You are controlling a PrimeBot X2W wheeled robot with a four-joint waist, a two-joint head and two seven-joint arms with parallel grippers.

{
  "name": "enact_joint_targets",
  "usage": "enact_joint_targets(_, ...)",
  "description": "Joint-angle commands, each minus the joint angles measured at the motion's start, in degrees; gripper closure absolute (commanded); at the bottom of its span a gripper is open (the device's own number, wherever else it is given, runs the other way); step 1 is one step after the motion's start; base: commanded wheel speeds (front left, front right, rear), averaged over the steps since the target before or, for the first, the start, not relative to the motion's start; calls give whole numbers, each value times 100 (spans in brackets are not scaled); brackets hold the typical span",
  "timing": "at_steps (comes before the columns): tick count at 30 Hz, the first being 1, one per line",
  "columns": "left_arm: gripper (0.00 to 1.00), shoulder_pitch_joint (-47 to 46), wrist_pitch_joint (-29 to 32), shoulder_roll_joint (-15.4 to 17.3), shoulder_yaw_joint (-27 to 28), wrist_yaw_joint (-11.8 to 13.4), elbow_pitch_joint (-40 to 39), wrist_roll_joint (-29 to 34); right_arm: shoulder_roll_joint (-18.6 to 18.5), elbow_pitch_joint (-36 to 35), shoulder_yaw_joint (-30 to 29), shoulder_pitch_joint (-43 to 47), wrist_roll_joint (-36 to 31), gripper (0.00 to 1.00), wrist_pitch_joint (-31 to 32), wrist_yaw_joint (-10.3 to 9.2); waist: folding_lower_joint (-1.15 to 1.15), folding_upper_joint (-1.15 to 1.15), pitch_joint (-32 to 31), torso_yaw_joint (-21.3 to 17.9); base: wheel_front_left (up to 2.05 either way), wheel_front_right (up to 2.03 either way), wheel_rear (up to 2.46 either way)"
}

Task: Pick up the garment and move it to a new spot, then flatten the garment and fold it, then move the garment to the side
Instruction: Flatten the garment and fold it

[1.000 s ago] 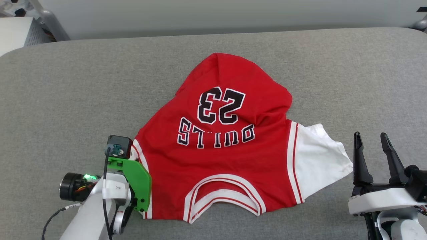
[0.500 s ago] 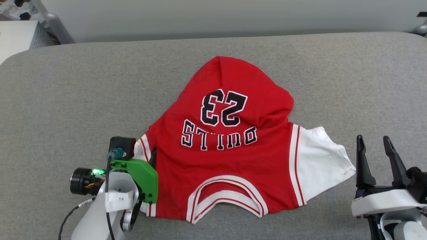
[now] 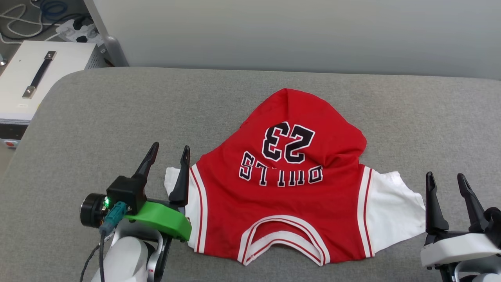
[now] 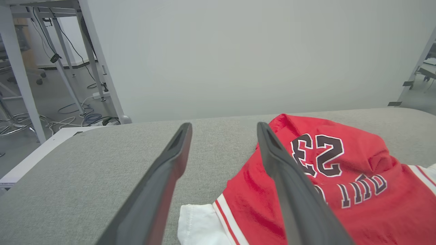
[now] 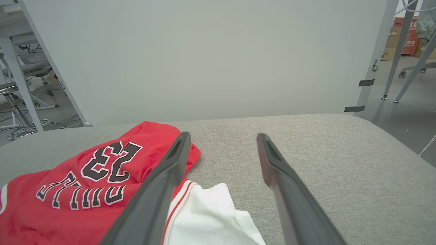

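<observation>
The garment (image 3: 282,196) is a red jersey with white sleeves, lying bunched on the grey padded table (image 3: 117,117), its collar nearest me and "BULLS 23" upside down. Its far part is crumpled into a peak. My left gripper (image 3: 169,150) stands open just left of the garment, above the white left sleeve (image 3: 172,181), with nothing between its fingers. In the left wrist view the garment (image 4: 327,190) lies at lower right, partly behind the right finger. My right gripper (image 3: 446,178) is open too, just right of the white right sleeve (image 3: 395,207). The right wrist view has the garment (image 5: 85,190) at lower left.
A white box with a handle (image 3: 35,82) stands off the table's far left corner, with cables (image 3: 43,15) on the floor behind it. A pale wall panel (image 3: 297,35) runs along the table's far edge. Bare grey surface lies left and right of the garment.
My left gripper has opened and let go of the garment's left sleeve, then lifted with fingers pointing away. The head camera has tilted, shifting the whole picture. The right gripper has stayed open.
</observation>
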Motion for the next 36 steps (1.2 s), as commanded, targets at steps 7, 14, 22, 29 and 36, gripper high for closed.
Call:
enact_joint_targets(7, 0, 964, -33, -539, 503, -484, -891, 460, -13, 2, 66, 170, 58, 0, 83, -6, 0, 0, -169, 61, 0, 0, 0)
enact_joint_targets(14, 0, 1119, -34, -822, 725, -786, -906, 777, -29, 77, 117, 198, 91, 0, 155, -6, 0, 0, -208, 41, 0, 0, 0)
enact_joint_targets(22, 0, 1088, -34, -973, 866, -929, -873, 895, -213, 153, 215, 193, 90, 0, 788, -6, 0, 0, -134, 17, 0, 0, 0)
enact_joint_targets(29, 0, 972, -34, -1009, 846, -955, -852, 922, -710, 108, 321, -78, 323, 0, 3183, -6, 0, 0, 127, 97, 0, 0, 0)
enact_joint_targets(36, 0, 797, -34, -993, 732, -960, -837, 895, -1135, 195, 153, -494, 584, 0, 5246, -6, 0, 0, 408, 310, 0, 0, 0)
